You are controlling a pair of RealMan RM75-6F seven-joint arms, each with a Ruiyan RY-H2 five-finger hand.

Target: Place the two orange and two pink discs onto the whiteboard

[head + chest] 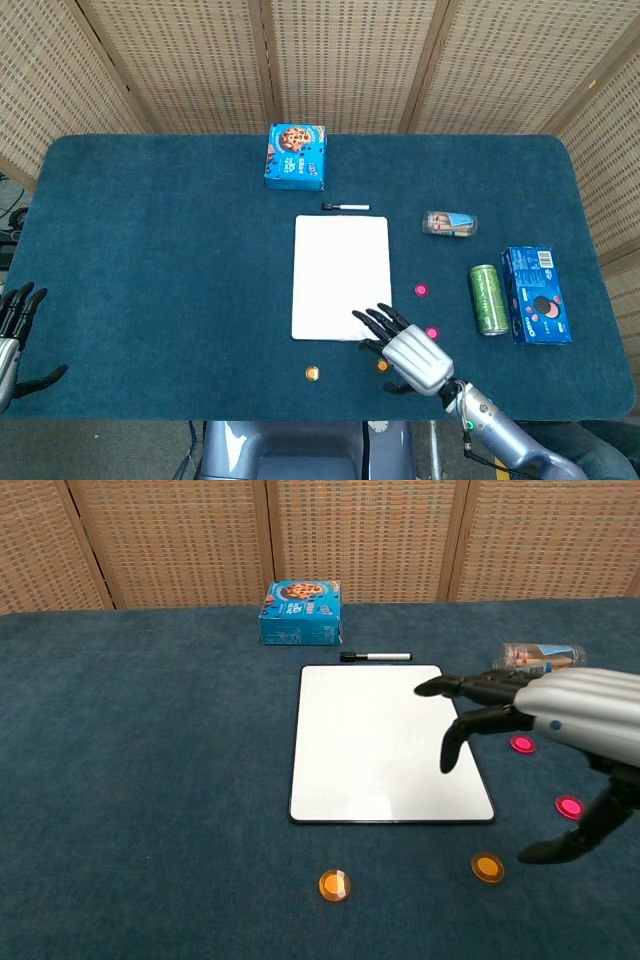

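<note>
Chest view: right hand point(560, 720), fingers point(470, 725) spread and empty, should drop onto the lower-right orange disc point(487, 867) and pinch its rim.

Overhead head view, low chest view

Even, bright overhead light fills both views, leaving only faint soft shadows on the dark surface point(150, 250). The whiteboard point(385, 742) shows mild glare near its 6 o'clock edge. Focus is sharp except on the moving right hand in the chest view.
</note>
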